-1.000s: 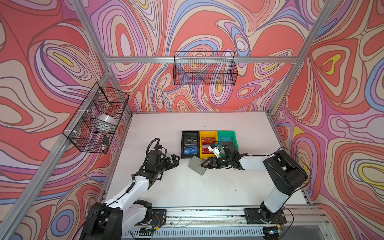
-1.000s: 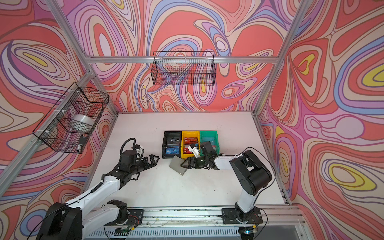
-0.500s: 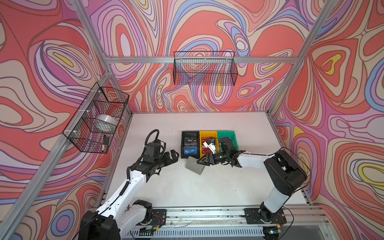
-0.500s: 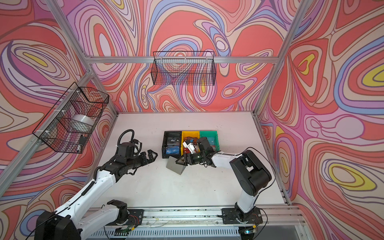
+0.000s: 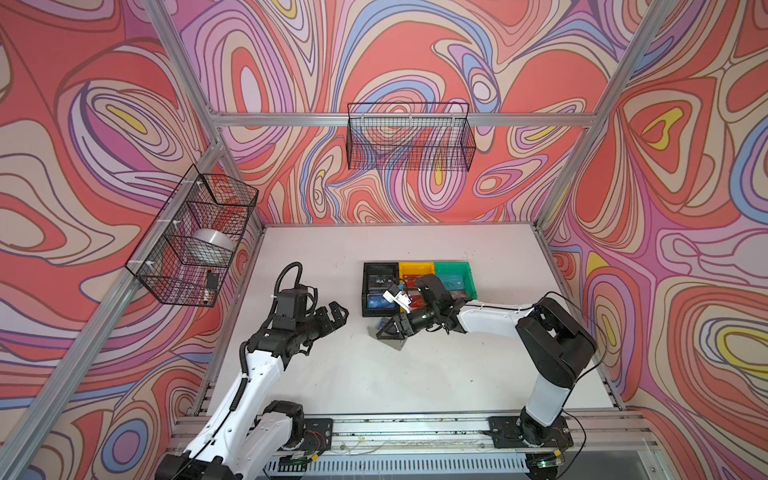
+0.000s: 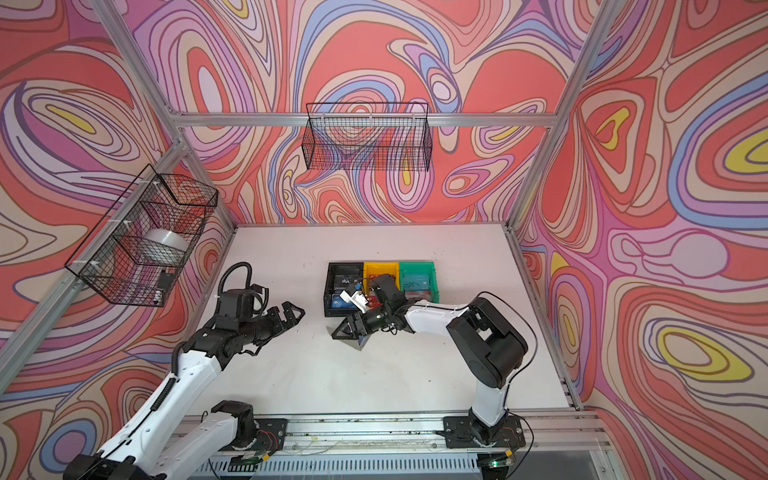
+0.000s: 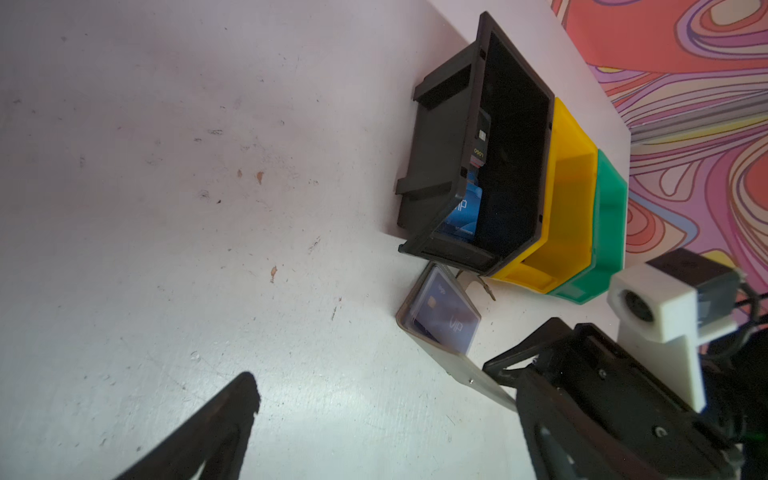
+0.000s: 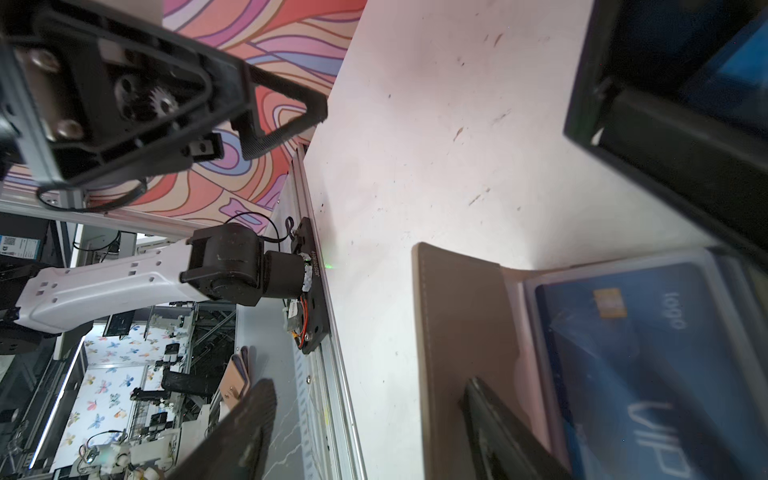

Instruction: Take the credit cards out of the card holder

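Right gripper [image 5: 385, 331] shifted over one card holder [image 7: 440, 357].

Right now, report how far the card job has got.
Looks done: cards already lie in the black bin, one blue card showing. In hand: the card holder lies open, and the right gripper, jaws apart, has one finger at its flap; the left gripper hovers open, apart from it. Left: a dark blue VIP card sits in the holder's clear sleeve and must come out.
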`<act>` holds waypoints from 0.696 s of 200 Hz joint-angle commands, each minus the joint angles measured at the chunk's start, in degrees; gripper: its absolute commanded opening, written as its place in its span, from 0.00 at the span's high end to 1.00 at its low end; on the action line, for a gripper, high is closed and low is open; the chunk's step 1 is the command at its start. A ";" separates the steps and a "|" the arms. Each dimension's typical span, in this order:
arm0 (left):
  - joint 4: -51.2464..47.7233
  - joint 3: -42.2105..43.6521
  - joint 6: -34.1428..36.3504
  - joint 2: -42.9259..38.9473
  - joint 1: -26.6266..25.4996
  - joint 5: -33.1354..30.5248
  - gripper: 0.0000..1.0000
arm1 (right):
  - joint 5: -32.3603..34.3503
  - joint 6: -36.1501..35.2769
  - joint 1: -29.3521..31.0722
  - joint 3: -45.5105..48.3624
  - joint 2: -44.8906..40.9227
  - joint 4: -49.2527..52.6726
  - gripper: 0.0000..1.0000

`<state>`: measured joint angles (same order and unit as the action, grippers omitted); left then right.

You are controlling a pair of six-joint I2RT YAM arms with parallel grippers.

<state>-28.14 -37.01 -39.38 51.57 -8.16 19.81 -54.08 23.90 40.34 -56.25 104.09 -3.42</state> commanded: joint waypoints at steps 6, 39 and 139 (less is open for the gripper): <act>-3.59 -0.31 -1.50 -1.03 0.60 1.39 0.00 | -1.20 -2.00 1.09 -0.44 2.45 3.86 0.30; -0.96 1.76 -4.22 -0.77 0.60 3.08 0.00 | 0.27 -1.52 1.35 0.57 4.39 3.21 0.32; 11.58 16.81 -18.28 -6.52 -3.92 10.62 0.28 | 5.05 -1.21 1.47 -0.44 11.03 5.00 0.43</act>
<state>-17.80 -21.93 -54.22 47.79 -10.85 29.91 -52.99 23.22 41.45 -56.38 112.75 -0.54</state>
